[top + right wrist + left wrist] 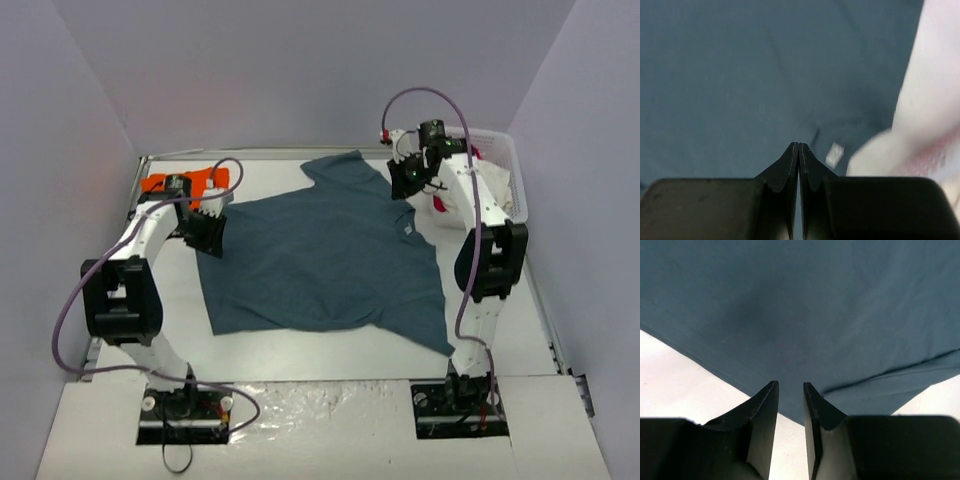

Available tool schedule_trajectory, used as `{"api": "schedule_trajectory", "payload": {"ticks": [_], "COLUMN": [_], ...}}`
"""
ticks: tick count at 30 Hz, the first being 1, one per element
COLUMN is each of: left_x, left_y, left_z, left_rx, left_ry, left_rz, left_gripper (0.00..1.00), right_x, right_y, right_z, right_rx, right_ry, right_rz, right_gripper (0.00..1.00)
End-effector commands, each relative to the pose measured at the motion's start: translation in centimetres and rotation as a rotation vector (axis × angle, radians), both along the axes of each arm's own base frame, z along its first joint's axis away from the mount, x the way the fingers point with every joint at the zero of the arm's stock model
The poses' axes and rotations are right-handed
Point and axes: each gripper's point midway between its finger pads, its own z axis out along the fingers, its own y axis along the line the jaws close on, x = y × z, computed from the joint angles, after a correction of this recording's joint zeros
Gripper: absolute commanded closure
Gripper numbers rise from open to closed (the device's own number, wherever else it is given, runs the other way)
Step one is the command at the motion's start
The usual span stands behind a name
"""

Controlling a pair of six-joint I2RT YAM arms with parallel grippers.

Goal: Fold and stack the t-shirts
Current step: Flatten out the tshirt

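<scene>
A dark slate-blue t-shirt (320, 255) lies spread flat across the middle of the table. A bright orange t-shirt (188, 181) lies folded at the back left corner. My left gripper (209, 238) hangs over the blue shirt's left edge. In the left wrist view its jaws (790, 384) stand a little apart, with bare table showing between them and the shirt's hem (715, 365) just past the tips. My right gripper (408, 184) is over the shirt's back right part near the collar. Its jaws (799, 144) are pressed together on nothing, close to a small white label (835, 154).
A white basket (503, 160) stands at the back right corner with a white garment (930, 110) and a red-pink one in it, right next to my right arm. White walls enclose the table on three sides.
</scene>
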Motion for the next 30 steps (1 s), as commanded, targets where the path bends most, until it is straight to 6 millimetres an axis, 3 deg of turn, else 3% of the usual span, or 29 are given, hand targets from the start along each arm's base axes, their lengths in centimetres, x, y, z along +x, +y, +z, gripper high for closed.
{"api": "schedule_trajectory", "payload": {"ticks": [1, 2, 3, 4, 5, 9, 10, 12, 17, 19, 20, 24, 30], "left_x": [2.2, 2.2, 1.8, 1.8, 1.8, 1.0, 0.8, 0.9, 1.8, 3.1, 4.4, 7.5, 12.3], "left_y": [-0.5, -0.4, -1.3, -1.3, -1.2, -0.9, -0.7, -0.2, 1.9, 2.5, 4.1, 6.7, 9.5], "left_z": [3.5, 3.4, 3.1, 3.3, 3.2, 2.6, 2.4, 2.4, 2.8, 3.9, 4.5, 5.7, 3.6], "left_rx": [-0.018, -0.013, -0.008, 0.0, 0.005, 0.04, 0.05, 0.07, 0.141, 0.159, 0.165, 0.174, 0.132], "left_ry": [-0.11, -0.114, -0.11, -0.123, -0.127, -0.125, -0.126, -0.147, -0.232, -0.297, -0.355, -0.445, -0.332], "left_rz": [0.034, 0.038, 0.012, 0.01, 0.009, -0.005, 0.0, 0.013, 0.101, 0.129, 0.183, 0.274, 0.388], "left_gripper": [0.75, 0.75, 0.75, 0.75, 0.75, 0.74, 0.74, 0.74, 0.74, 0.74, 0.75, 0.8, 0.81], "right_x": [3.0, 4.0, 4.7, 6.1, 6.9, 10.1, 10.3, 11.5, 12.2, 12.5, 12.6, 12.1, 10.9], "right_y": [3.6, 3.9, 4.4, 5.4, 5.5, 6.5, 7.1, 6.9, 6.9, 6.2, 6.2, 5.5, 4.4], "right_z": [1.1, -1.9, -2.7, -1.7, -4.4, -7.0, -8.7, -9.0, -11.7, -12.8, -13.1, -15.7, -19.0], "right_rx": [-0.028, -0.053, -0.062, -0.053, -0.076, -0.146, -0.168, -0.228, -0.309, -0.354, -0.367, -0.431, -0.505], "right_ry": [-0.067, -0.023, -0.017, -0.061, -0.027, -0.066, -0.052, -0.101, -0.121, -0.126, -0.131, -0.103, -0.051], "right_rz": [0.022, 0.02, 0.009, 0.011, 0.002, -0.059, -0.073, -0.117, -0.169, -0.196, -0.195, -0.209, -0.217], "right_gripper": [1.0, 1.0, 1.0, 1.0, 1.0, 1.0, 1.0, 1.0, 1.0, 1.0, 1.0, 1.0, 1.0]}}
